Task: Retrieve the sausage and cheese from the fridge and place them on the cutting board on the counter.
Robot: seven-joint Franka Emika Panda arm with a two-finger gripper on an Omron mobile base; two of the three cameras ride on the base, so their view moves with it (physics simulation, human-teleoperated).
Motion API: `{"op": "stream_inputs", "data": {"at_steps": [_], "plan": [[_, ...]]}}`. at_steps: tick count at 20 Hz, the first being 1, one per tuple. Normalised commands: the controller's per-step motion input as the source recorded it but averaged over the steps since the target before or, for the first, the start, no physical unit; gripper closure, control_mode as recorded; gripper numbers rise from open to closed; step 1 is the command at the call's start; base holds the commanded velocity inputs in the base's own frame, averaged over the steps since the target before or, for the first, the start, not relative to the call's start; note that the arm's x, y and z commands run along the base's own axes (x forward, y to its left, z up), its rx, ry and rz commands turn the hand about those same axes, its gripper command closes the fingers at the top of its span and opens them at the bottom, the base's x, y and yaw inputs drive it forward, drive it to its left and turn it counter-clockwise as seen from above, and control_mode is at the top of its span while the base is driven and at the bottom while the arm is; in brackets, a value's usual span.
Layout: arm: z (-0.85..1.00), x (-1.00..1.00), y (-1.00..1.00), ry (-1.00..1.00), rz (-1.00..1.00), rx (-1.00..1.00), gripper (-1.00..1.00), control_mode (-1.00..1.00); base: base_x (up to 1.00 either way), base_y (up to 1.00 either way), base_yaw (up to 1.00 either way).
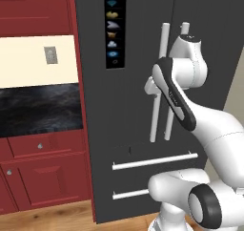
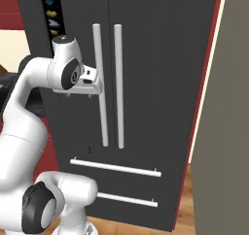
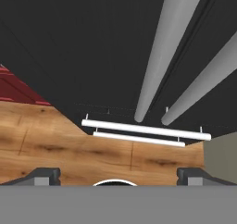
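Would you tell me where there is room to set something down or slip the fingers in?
The counter is bare left of the fridge. The two vertical handles stand close together, a tight gap; the wide-apart fingers sit by the left one.

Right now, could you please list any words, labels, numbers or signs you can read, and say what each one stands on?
No readable words, brands or numbers.
Icon strip on the fridge: a column of small pictograms, no letters; too small to tell what each means.
Grey wall plate on the cream wall: no marking to be read.
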Motion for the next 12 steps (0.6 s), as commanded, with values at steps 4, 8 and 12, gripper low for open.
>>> {"op": "stream_inputs", "data": {"at_steps": [4, 8, 12], "plan": [[0.0, 0.0, 0.0, 0.0, 0.0, 0.0, -1.0, -1.0, 0.0, 0.0, 0.0], [-0.11, 0.02, -0.04, -0.18, 0.01, -0.04, -1.0, -1.0, 0.0, 0.0, 0.0], [-0.11, 0.16, -0.21, -0.36, 0.0, -0.02, -1.0, -1.0, 0.0, 0.0, 0.0]]}}
